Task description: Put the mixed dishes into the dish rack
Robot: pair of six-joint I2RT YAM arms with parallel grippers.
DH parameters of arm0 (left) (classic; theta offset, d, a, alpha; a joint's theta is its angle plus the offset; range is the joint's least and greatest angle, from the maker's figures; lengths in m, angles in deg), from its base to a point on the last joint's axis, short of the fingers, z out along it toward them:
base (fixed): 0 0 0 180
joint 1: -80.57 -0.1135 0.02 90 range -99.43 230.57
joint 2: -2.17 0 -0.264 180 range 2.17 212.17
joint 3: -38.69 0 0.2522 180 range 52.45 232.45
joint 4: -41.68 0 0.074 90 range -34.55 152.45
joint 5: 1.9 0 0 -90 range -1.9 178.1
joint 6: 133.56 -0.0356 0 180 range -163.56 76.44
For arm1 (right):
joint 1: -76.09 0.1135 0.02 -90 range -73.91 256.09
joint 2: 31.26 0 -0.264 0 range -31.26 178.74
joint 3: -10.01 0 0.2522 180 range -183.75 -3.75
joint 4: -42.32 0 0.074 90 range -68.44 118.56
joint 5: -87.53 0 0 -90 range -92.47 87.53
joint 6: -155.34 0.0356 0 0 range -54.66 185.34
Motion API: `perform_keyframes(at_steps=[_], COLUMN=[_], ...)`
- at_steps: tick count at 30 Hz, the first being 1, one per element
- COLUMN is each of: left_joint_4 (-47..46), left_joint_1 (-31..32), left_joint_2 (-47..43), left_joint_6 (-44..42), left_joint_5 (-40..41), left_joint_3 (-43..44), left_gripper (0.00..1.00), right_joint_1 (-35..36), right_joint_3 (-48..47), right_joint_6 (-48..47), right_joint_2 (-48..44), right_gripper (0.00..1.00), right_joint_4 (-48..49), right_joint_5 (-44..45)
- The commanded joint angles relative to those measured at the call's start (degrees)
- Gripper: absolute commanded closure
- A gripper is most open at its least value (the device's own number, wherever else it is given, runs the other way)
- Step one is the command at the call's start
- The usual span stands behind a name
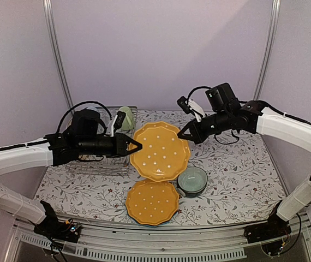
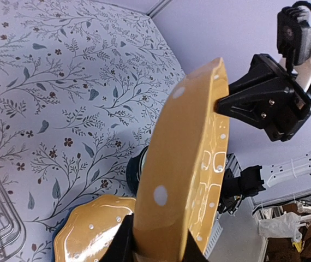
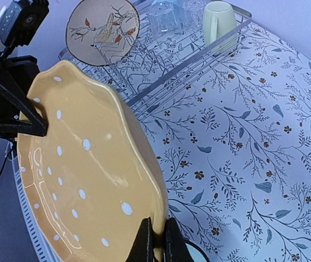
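Both arms stretch inward toward the raised yellow dotted plate (image 1: 160, 152); the left gripper (image 1: 137, 146) pinches its left rim, the right gripper (image 1: 183, 133) its upper-right rim.

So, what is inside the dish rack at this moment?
A tan bird-patterned plate on edge, a clear glass and a pale yellow-green mug. The held yellow plate hides part of the dish rack.

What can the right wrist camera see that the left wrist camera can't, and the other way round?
Only the right wrist view: the tan bird-patterned plate, clear glass and pale yellow-green mug loaded in the dish rack. Only the left wrist view: a second yellow dotted plate lying flat. Both: the lifted yellow dotted plate, pinched at opposite rims by both arms' jaws, above the floral tablecloth.
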Motion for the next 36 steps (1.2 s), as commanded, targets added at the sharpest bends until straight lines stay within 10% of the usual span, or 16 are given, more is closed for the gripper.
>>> perform_keyframes(at_steps=[1,5,14,27,36], left_joint_4=[-3.67,-1.55,13.42,37.2,39.09], left_joint_1=[0.9,0.67,-3.57,-6.63,-11.31], left_joint_2=[0.15,-1.62,-9.75,-14.52,-10.23], left_joint_6=[-2.2,-3.95,-9.63,-18.63,-22.47], left_joint_5=[-3.97,-0.93,13.96,58.75,68.02], left_joint_3=[1.8,3.55,8.24,19.13,22.25], left_gripper=[0.99,1.0,1.0,1.0,1.0], right_joint_1=[-0.13,-0.21,-0.21,-0.2,-0.2], right_joint_3=[-0.4,-0.38,-0.12,0.74,1.12], right_joint_6=[2.45,2.24,1.96,2.57,2.66], right_joint_2=[-2.34,-2.15,-3.24,-1.59,-0.59], right_gripper=[1.0,0.94,0.21,0.15,0.15], right_joint_4=[7.6,6.87,5.22,5.79,6.17], right_joint_5=[-1.3,-0.71,2.71,2.7,2.13])
